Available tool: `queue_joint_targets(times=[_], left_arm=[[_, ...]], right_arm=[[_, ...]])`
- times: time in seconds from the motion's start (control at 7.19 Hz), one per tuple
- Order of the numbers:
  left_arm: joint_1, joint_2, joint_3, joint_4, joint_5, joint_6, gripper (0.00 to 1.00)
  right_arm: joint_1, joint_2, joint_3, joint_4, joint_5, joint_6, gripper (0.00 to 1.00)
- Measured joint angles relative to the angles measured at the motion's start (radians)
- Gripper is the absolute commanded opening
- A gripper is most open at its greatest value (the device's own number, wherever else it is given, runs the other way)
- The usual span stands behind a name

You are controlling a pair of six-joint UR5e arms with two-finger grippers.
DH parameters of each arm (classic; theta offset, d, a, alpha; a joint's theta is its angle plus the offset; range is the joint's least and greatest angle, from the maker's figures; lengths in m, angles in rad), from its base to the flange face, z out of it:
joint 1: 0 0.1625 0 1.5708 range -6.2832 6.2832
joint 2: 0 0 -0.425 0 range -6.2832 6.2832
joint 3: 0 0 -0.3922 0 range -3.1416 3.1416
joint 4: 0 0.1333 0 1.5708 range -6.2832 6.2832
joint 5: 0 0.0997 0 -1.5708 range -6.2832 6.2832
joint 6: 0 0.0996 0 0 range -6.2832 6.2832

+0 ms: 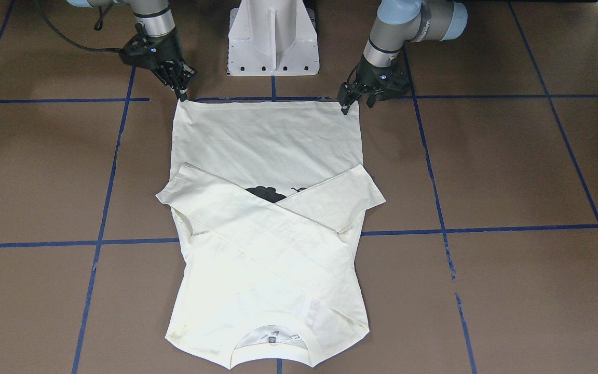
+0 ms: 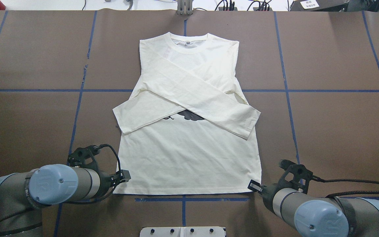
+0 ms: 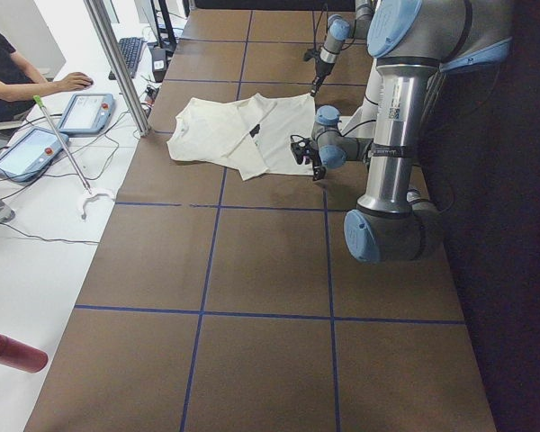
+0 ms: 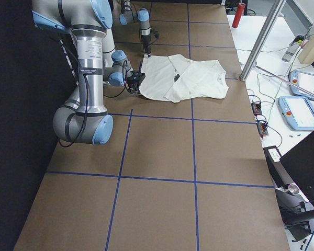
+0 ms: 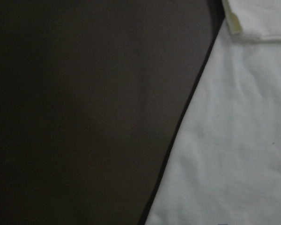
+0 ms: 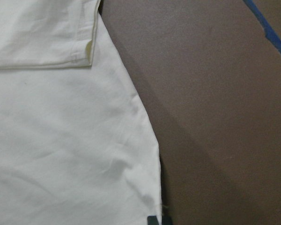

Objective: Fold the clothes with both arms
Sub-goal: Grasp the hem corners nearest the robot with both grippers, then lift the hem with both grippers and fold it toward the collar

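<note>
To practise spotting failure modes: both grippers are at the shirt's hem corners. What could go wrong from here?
1. The left gripper and right gripper sit at the very hem corners of the shirt, so a pinch may slip or take only one layer.
2. The crossed sleeves lie loose, cuffs past the shirt's sides; lifting the hem might shift them.

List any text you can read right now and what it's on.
No text reads clearly.
Pink lettering on the T-shirt: showing faintly through a sleeve, illegible.
Neck tag: too small.
White label past the table's far edge: too small.
Sticker on the left arm: blurred.
</note>
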Motion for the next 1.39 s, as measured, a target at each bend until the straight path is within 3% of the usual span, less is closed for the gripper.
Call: queue_joint_targets(times=[0.14, 0.28, 1.11, 1.39], left_arm=[[0.012, -0.001, -0.007, 0.022, 0.005, -0.007, 0.42], [0.021, -0.002, -0.013, 0.045, 0.008, -0.010, 0.00], [0.026, -0.021, -0.061, 0.086, 0.010, -0.012, 0.00], [0.038, -0.013, -0.154, 0.165, 0.008, -0.014, 0.00]], right_arm=[[0.000, 0.001, 0.000, 0.000, 0.000, 0.000, 0.00], [0.000, 0.001, 0.000, 0.000, 0.000, 0.000, 0.00], [0.000, 0.000, -0.008, -0.001, -0.005, 0.002, 0.00], [-0.010, -0.029, 0.060, -0.002, 0.002, 0.007, 0.00]])
